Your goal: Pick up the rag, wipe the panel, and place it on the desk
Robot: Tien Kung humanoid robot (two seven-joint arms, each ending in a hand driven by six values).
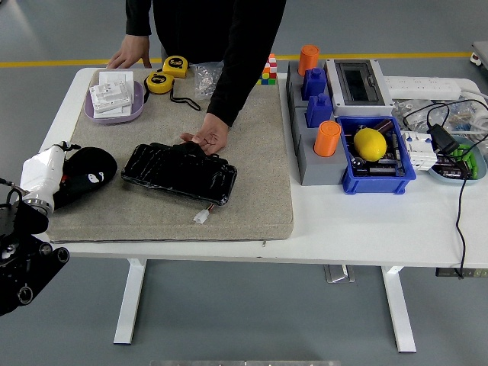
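The glossy black panel [179,172] lies on the beige mat [252,191], with a white connector [202,216] on a short wire at its near edge. A person's hand [206,139] rests on the panel's far edge. The black mass at my white left hand [85,176] is the rag. It lies on the mat's left end, about a hand's width left of the panel. I can tell the dark rag apart from the hand there. My right arm is out of view.
A purple tray [114,113] of white parts and two yellow tape measures [167,75] sit at the back left. The person's other hand [128,57] rests by the tray. Grey and blue bins [375,174] with orange cups, a lemon and cables [457,191] fill the right.
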